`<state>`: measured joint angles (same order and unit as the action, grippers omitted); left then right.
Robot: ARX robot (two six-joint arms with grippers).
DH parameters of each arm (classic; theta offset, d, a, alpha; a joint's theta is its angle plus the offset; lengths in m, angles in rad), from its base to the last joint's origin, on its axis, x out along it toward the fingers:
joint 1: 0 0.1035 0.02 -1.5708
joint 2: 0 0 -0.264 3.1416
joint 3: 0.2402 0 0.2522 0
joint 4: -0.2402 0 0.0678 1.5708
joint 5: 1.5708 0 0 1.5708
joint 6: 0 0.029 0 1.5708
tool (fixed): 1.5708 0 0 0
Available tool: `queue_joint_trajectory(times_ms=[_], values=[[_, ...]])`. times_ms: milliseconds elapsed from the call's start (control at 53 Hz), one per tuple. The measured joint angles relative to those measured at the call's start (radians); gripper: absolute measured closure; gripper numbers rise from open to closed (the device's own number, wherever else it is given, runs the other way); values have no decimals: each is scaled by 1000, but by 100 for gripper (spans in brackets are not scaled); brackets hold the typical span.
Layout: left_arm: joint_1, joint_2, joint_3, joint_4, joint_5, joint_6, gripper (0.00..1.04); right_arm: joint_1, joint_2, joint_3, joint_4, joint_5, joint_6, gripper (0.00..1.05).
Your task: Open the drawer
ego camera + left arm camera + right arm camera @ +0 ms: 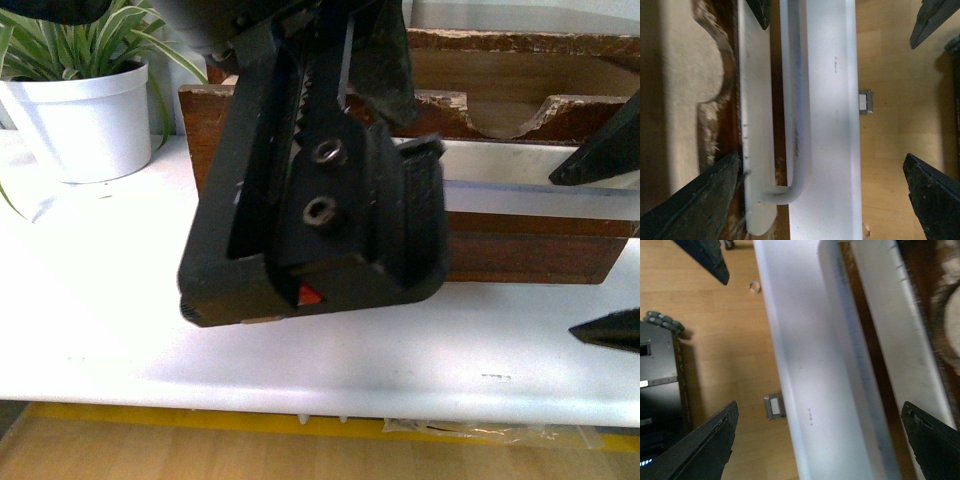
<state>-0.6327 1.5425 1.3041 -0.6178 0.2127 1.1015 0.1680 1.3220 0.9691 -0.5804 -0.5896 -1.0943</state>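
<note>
The drawer [520,250] is dark brown wood with a chipped top edge and a half-round notch [510,115]. It rests on the white table [120,330]. Its long white handle [540,175] runs along the front. My left gripper [320,220] is open and hangs over the drawer's left part. In the left wrist view the gripper [815,200] straddles the handle [795,100] near its bent end [782,194] without touching it. My right gripper [600,240] is open at the drawer's right end. In the right wrist view it [817,445] spans the handle [850,340].
A potted plant in a white pot [85,110] stands at the table's back left. The table's front edge [300,405] drops to a wooden floor [900,125]. A small metal piece [866,101] lies on the floor. The black robot base [660,390] is below.
</note>
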Motion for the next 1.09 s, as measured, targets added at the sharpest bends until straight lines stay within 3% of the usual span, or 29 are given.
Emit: queue_joint_trajectory(times_ms=[189, 453, 660, 774, 962, 1094], values=[[-14, -79, -55, 114, -45, -32, 6, -45, -89, -29, 97, -8, 68, 9], [-5, -255, -240, 438, -130, -165, 6, -146, -262, -125, 341, -33, 307, 9], [66, -467, -470, 749, -366, -360, 6, -293, -501, -316, 538, -41, 590, 9], [111, -612, -633, 902, -542, -513, 6, -378, -665, -452, 603, -1, 751, 9], [43, -944, -927, 793, -876, -861, 6, -486, -945, -682, 594, 113, 978, 9], [71, -1091, -1018, 656, -956, -1084, 6, -533, -1064, -741, 583, 130, 1060, 9]])
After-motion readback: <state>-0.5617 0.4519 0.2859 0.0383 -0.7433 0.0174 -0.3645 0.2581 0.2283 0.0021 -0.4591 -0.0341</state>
